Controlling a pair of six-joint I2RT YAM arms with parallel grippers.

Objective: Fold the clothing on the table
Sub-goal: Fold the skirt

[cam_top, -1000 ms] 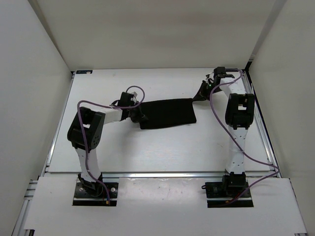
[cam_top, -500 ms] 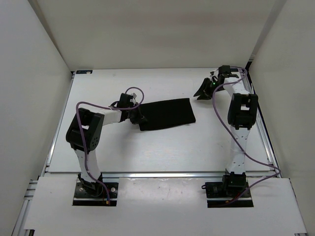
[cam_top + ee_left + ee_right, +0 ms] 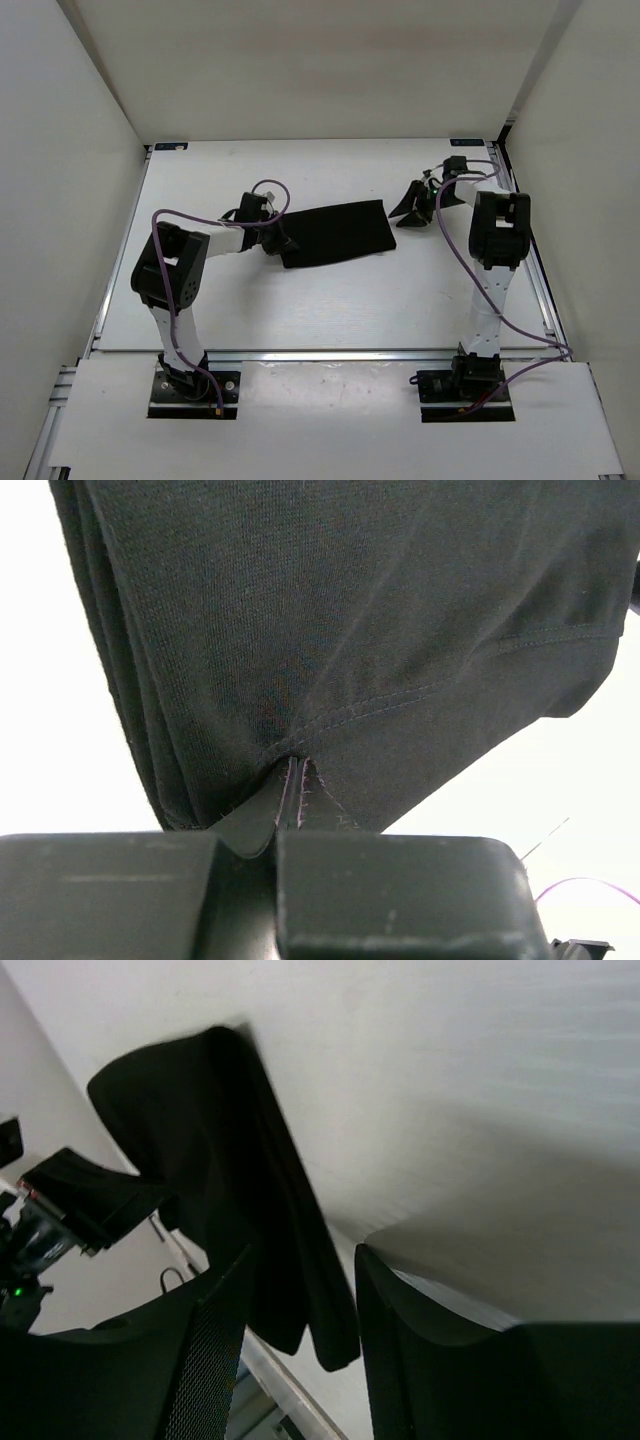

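White table [image 3: 330, 300] held the black clothing [image 3: 340, 232] as a folded strip near its middle. The left gripper [image 3: 278, 240] was clamped on its left edge; the right gripper [image 3: 410, 208] hung open-jawed and empty beside its right end. Another fold seemingly awaited, needing that right end gripped.

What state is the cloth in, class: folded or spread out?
Folded. The cloth lies as a narrow band on the table, and the left wrist view shows stacked layers along its edge.
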